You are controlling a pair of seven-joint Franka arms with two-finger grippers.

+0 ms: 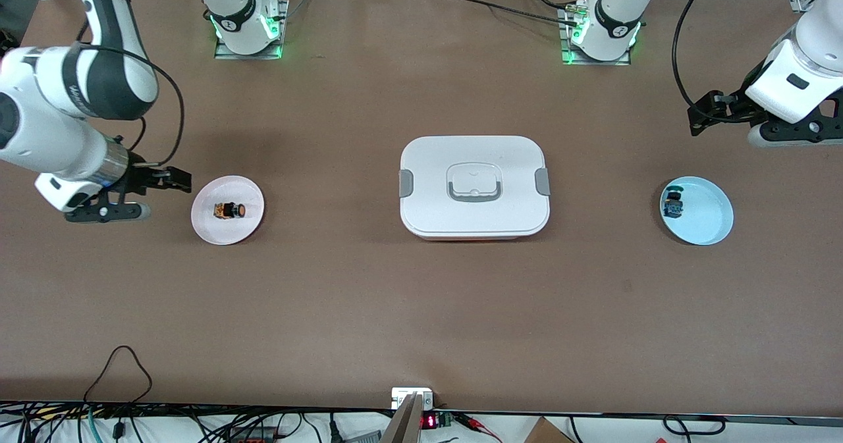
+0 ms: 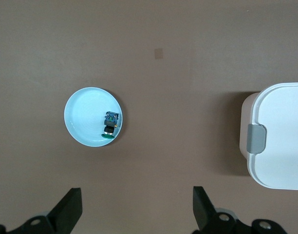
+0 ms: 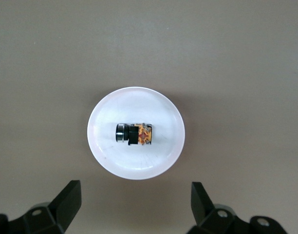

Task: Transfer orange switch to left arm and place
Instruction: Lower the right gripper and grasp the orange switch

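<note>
At the middle of the brown table we see the large white rounded box [image 1: 474,187] with its grey side latches and grey-edged recessed lid handle, lid on; it sits squarely between the two plates and between the two grippers. Toward the right arm's end lies a small pale pink round plate [image 1: 227,209], and in it the tiny orange switch [image 1: 230,211] rests on its side, its orange cap pointing at about 3 o'clock in the front view, toward the box. Toward the left arm's end a light blue round plate [image 1: 697,210] holds a blue-bodied switch with a green cap [image 1: 672,203], lying against the rim on the box side. We find the right gripper [image 1: 172,178] hanging just beside the pink plate at about 10 o'clock from it, its black fingers [image 3: 67,201] spread wide and holding nothing. The left gripper [image 1: 702,115] hovers near the blue plate at about 12 o'clock, fingers [image 2: 68,208] likewise parted wide and empty.
</note>
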